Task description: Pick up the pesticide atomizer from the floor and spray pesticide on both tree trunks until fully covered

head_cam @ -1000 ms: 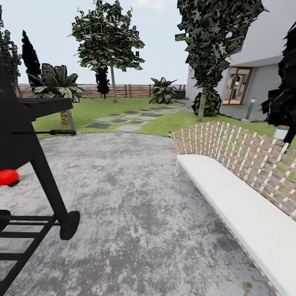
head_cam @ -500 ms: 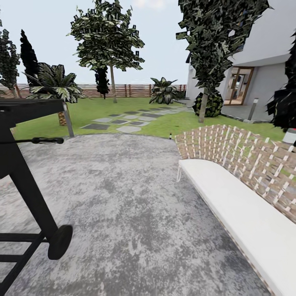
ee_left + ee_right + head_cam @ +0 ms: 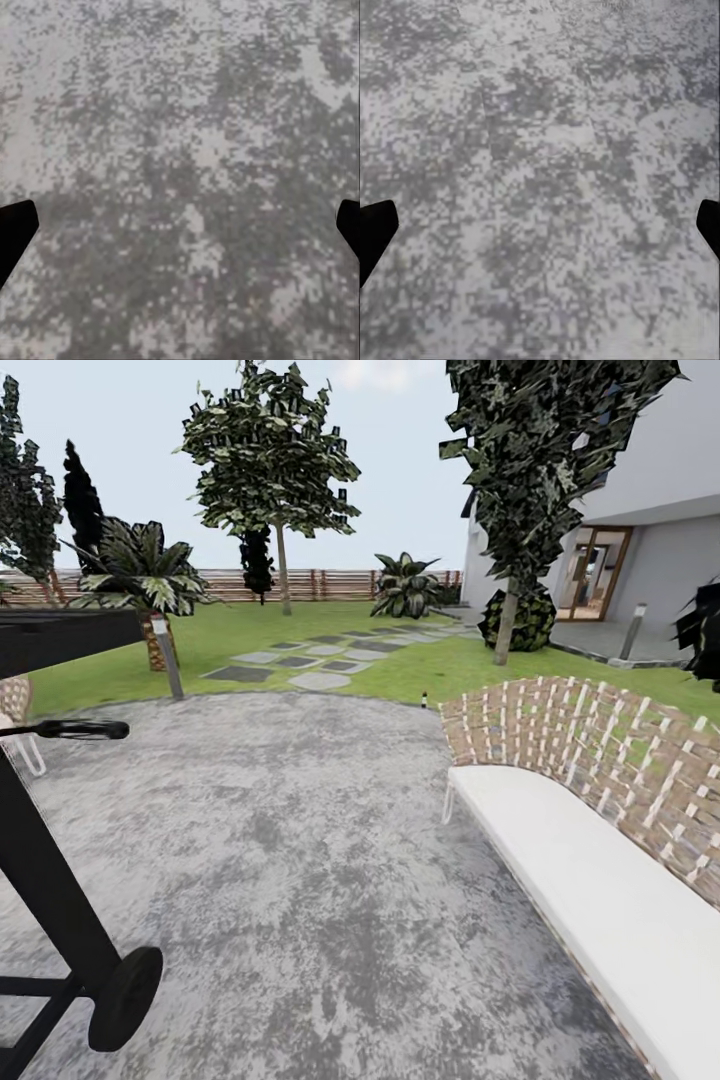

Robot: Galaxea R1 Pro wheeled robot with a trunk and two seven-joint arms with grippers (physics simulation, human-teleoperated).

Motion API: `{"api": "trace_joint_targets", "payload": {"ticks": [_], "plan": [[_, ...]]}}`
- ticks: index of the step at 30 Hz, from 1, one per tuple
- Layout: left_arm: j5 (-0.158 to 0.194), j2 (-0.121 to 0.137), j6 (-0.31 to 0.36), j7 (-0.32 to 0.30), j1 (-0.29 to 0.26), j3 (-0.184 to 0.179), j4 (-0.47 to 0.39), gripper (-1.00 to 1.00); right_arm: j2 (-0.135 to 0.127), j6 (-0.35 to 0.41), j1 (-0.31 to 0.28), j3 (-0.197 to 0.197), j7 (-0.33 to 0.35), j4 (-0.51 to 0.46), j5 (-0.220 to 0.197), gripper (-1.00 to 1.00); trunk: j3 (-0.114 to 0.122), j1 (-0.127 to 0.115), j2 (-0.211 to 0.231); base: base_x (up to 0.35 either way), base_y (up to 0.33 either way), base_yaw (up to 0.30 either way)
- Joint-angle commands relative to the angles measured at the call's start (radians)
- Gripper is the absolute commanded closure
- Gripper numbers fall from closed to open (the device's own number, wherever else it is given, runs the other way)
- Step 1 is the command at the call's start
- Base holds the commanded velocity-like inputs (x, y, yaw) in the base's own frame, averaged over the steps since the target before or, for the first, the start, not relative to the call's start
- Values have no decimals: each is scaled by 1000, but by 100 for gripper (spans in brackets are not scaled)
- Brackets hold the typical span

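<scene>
The grey stone patio (image 3: 330, 860) takes most of the head view, and behind it lies the garden (image 3: 250, 650) with its green floor (image 3: 420, 675), closed by a wooden fence (image 3: 330, 583). A tall tree (image 3: 275, 480) stands far on the lawn and another tree (image 3: 520, 490) stands nearer the house. A long white bench (image 3: 590, 880) borders the patio on the right and a black wheeled grill (image 3: 60, 840) stands close on the left; I judge the base could hit either one if it drifts sideways. Between them the way is open toward the stepping stones (image 3: 320, 655). The pesticide atomizer I cannot find. The left tool (image 3: 180, 225) and right tool (image 3: 540, 225) are released, holding nothing, above bare stone.
</scene>
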Motion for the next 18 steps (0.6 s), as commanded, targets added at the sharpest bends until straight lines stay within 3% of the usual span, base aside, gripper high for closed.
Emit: {"api": "trace_joint_targets", "payload": {"ticks": [1, 8, 18], "plan": [[0, 0, -3, 1, -1, 2, 1, -100, 0, -3, 0, 0, 0, 1, 0, -100, 1, 0, 0, 340, 0, 118], [0, 0, -3, 1, -1, 2, 1, -100, 0, -3, 0, 1, 0, 1, 0, -100, 9, 0, 0, 340, 0, 157], [0, 0, -3, 0, -1, 2, 1, -100, 0, -3, 0, 0, 0, 1, 0, -100, 11, 0, 0, 340, 0, 22]]}}
